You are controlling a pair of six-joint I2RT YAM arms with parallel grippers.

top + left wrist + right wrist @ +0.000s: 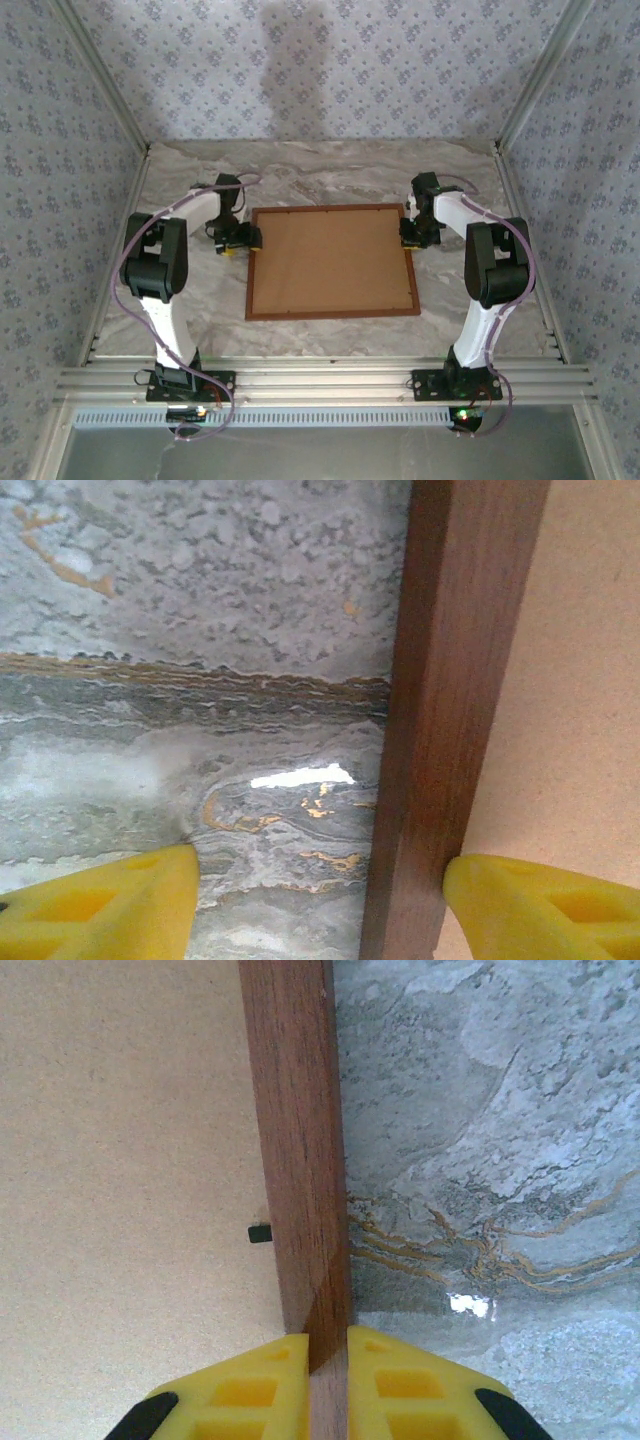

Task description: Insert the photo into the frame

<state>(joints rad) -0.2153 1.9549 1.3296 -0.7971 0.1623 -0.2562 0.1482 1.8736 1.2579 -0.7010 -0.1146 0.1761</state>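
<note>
The frame [333, 314], thin reddish-brown wood, lies flat in the middle of the table, and a plain brown backing board [333, 260] fills its opening. The photo is hidden. My left gripper [243, 238] is at the frame's left bar near the far corner. In the left wrist view it [320, 910] is open, its yellow fingers [100, 910] straddling the bar [440, 680]. My right gripper [410, 232] is at the right bar near the far corner. In the right wrist view it [328, 1390] is shut on that bar [298, 1140].
The marble-patterned table [330, 180] runs to patterned walls on three sides. A metal rail [320, 380] carries both arm bases at the near edge. A small black tab [260, 1232] sits on the backing board [120, 1160] beside the right bar.
</note>
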